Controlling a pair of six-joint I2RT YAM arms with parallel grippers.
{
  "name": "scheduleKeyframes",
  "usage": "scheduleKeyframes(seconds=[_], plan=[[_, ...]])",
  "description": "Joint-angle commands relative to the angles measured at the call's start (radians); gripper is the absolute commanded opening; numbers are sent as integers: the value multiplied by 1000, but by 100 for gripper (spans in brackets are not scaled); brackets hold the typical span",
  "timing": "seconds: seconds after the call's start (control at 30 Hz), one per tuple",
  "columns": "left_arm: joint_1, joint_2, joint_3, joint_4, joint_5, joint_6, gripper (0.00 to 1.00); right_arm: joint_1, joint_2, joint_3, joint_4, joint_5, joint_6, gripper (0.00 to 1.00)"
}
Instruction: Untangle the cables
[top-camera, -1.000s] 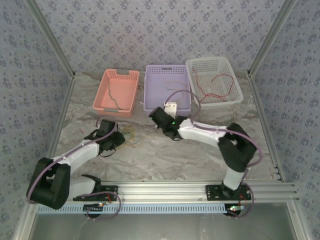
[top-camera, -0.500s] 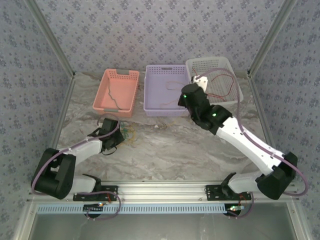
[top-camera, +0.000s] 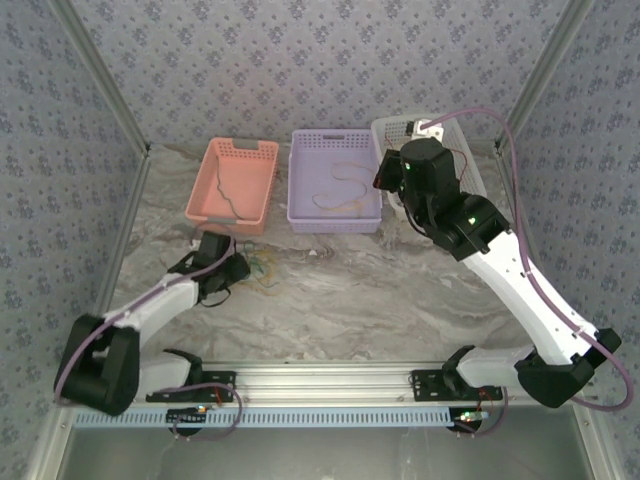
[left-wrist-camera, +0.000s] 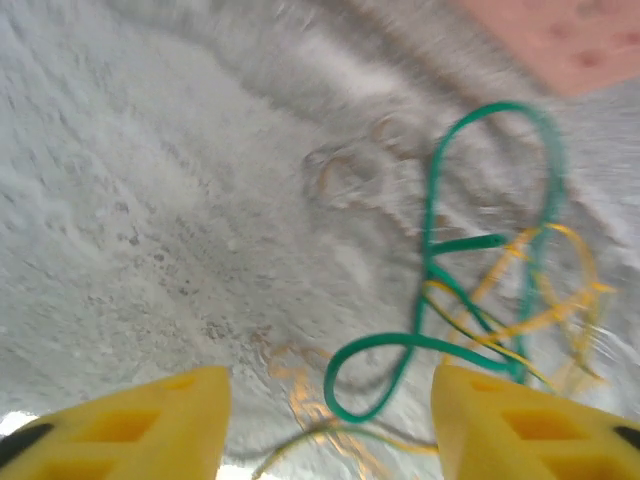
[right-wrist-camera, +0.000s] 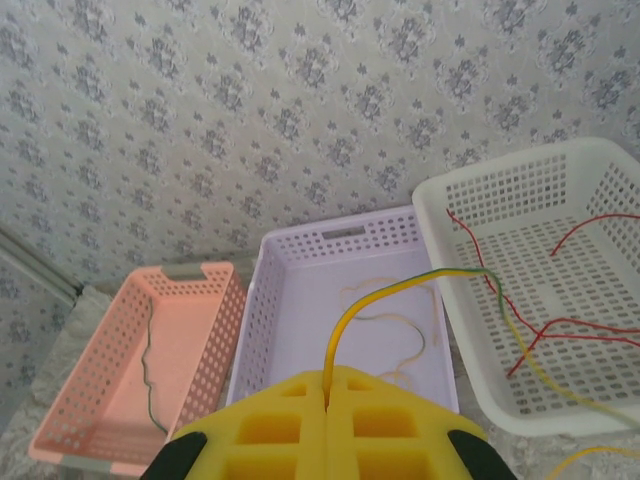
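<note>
Your right fingers (right-wrist-camera: 270, 430) pinch a yellow-green cable (right-wrist-camera: 330, 350) arcing toward the white basket (right-wrist-camera: 520, 185) at right; left fingers (left-wrist-camera: 130, 430) spread, tangle (left-wrist-camera: 432, 245) just upper-right.

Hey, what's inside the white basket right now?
Thin red cables lie on the floor of the white basket. A yellow-green cable, pinched in the shut right gripper, hangs across in front of it. From above, the right arm covers much of the basket's inside.

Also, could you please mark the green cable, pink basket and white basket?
green cable (left-wrist-camera: 430, 205): left wrist view, left strand.
pink basket (right-wrist-camera: 212, 355): right wrist view, right wall.
white basket (right-wrist-camera: 510, 198): right wrist view, far wall.
</note>
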Motion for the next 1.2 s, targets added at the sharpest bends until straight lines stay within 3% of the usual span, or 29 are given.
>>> scheduleKeyframes(seconds=[0.0,0.23,0.37,0.47,0.53,0.63,0.73,1.07,1.17], plan=[[10,-165,96,-131,-20,17,67,-7,-18,17,-39,-52,-21,0],[12,-229,295,-319,31,88,74,-9,-16,2,-28,-131,-23,0],[3,-236,340,-269,172,109,74,-11,-12,11,-33,-176,-41,0],[-85,-235,357,-143,297,167,74,-16,-4,33,-51,-207,-54,0],[-193,-225,371,-64,340,243,74,-23,2,44,-56,-225,-60,0],[-340,-215,373,11,328,348,74,-32,15,65,-71,-255,-66,0],[-428,-219,354,88,305,422,77,-38,27,80,-84,-282,-69,0],[-594,-166,309,202,94,762,81,-61,53,104,-111,-373,-49,0],[-606,-151,280,245,43,875,81,-67,66,121,-127,-398,-41,0]])
